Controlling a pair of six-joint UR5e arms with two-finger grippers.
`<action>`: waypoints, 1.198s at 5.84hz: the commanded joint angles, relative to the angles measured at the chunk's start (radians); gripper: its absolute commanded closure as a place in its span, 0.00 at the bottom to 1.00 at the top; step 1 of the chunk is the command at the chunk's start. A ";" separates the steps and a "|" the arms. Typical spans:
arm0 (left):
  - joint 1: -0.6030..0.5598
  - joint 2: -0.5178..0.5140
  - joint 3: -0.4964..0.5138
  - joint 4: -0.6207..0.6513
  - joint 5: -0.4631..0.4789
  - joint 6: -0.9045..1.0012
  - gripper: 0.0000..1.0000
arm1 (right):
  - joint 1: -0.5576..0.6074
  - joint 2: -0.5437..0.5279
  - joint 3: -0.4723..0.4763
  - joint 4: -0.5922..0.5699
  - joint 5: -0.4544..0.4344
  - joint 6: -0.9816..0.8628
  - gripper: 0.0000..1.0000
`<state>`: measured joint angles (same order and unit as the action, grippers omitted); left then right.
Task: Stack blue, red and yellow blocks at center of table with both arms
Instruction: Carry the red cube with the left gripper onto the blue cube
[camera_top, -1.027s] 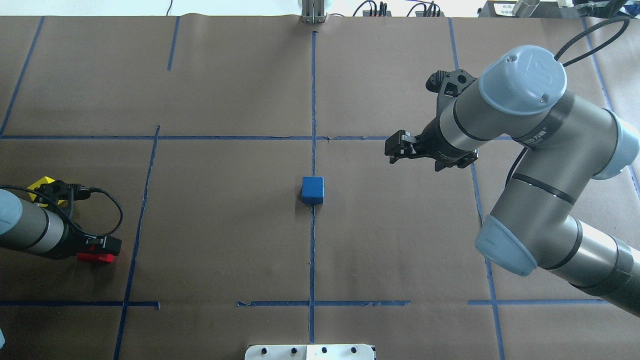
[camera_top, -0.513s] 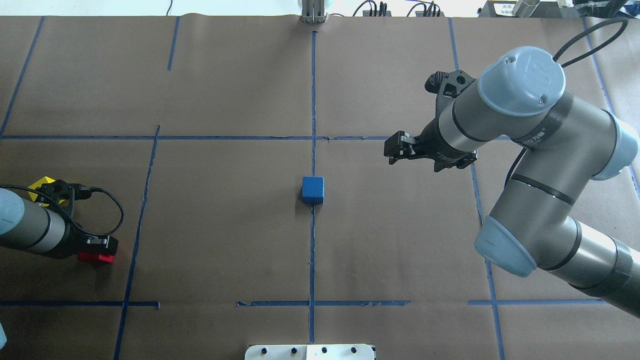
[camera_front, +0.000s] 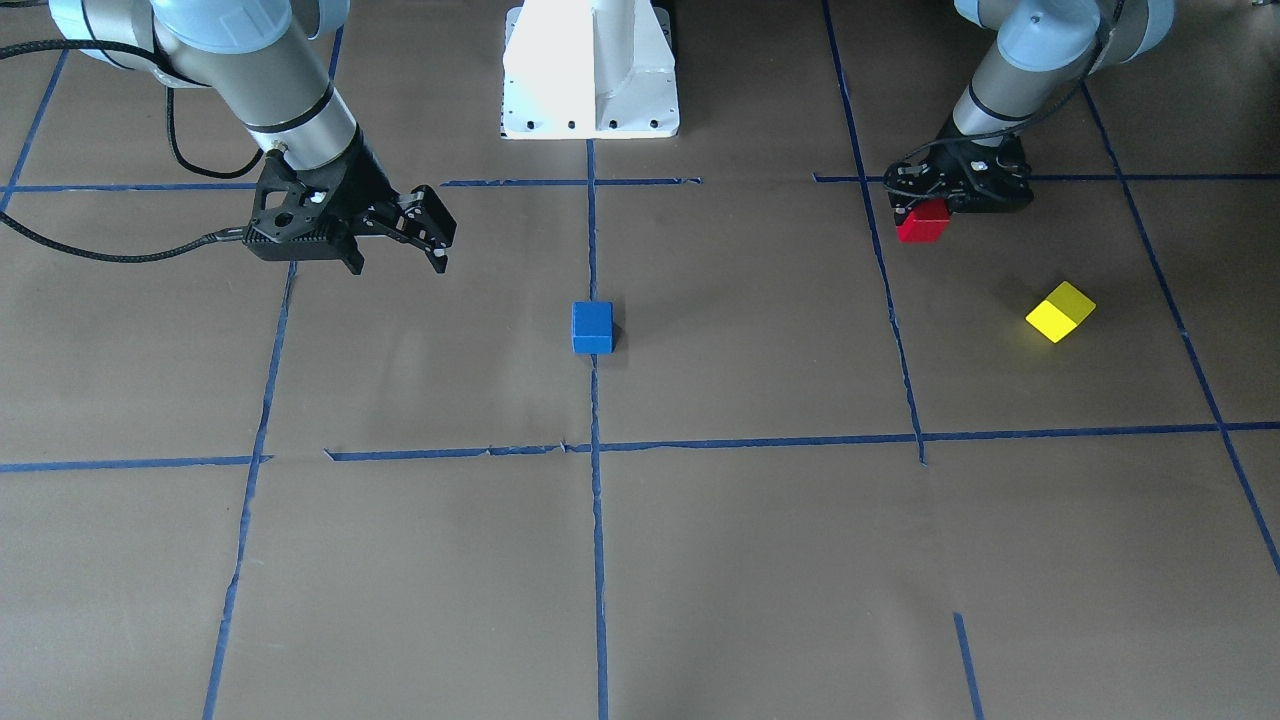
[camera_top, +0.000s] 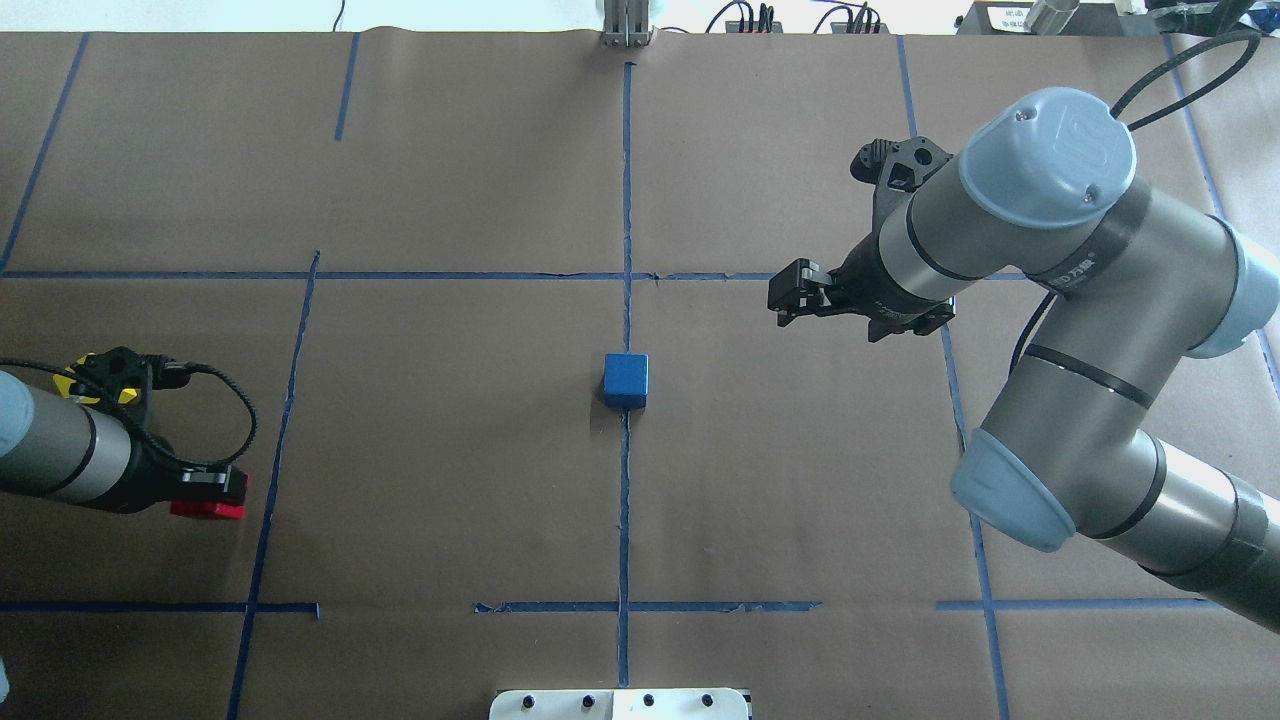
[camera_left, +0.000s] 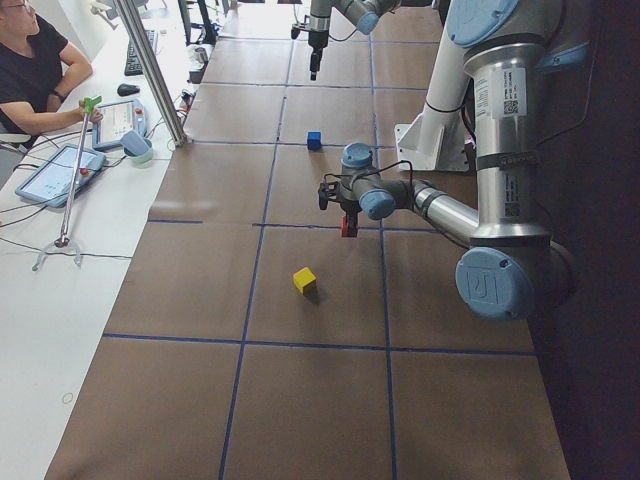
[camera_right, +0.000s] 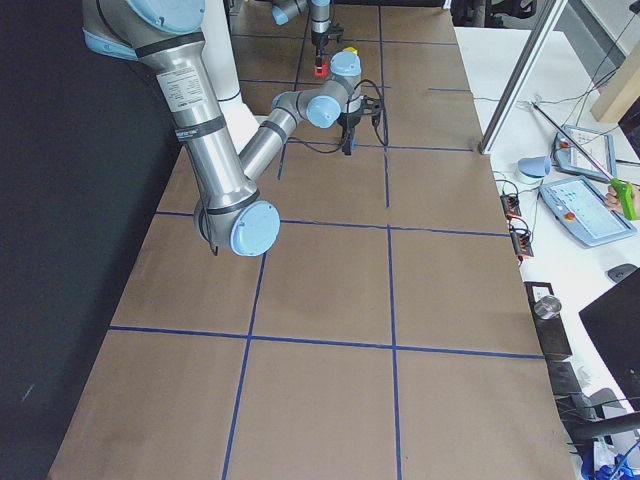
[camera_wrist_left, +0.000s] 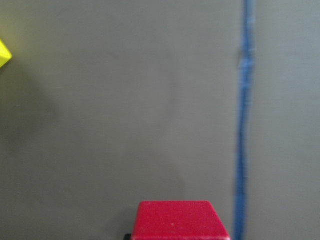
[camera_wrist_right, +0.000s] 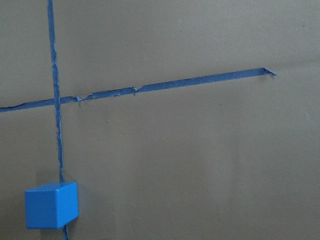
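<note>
Table (camera_top: 450, 180): covered in matt brown paper-like sheeting, faintly creased, without glare. Tape lines (camera_top: 627, 200): thin blue adhesive strips, wrinkled and torn along some edges. The 3 cubes, blue block (camera_top: 626, 380), red block (camera_top: 207, 510) and yellow block (camera_front: 1060, 311): smooth, evenly coloured faces with a soft sheen; their material cannot be told. The 2 arms, right arm (camera_top: 1000, 230) and left arm (camera_top: 50, 460): smooth silver-grey metal tubes with a satin finish and light blue, plastic-looking joint caps. Right gripper (camera_top: 785, 297) and left gripper (camera_front: 928, 206): black, matt, hard-surfaced. Cable (camera_front: 100, 250): black with a braided, rough-textured sheath. Pedestal (camera_front: 590, 70): white, smooth, glossy painted surface.
</note>
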<state>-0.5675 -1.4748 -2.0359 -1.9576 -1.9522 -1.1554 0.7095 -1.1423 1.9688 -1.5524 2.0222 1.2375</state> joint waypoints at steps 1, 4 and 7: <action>0.003 -0.406 0.009 0.364 -0.001 0.002 1.00 | 0.014 -0.004 0.001 -0.002 0.003 -0.001 0.00; 0.050 -0.881 0.408 0.435 0.007 -0.001 1.00 | 0.097 -0.066 0.008 0.003 0.087 -0.099 0.00; 0.051 -1.044 0.593 0.422 0.010 -0.003 1.00 | 0.133 -0.154 0.038 0.008 0.087 -0.121 0.00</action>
<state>-0.5172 -2.4714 -1.4974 -1.5315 -1.9425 -1.1586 0.8337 -1.2787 2.0030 -1.5451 2.1087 1.1189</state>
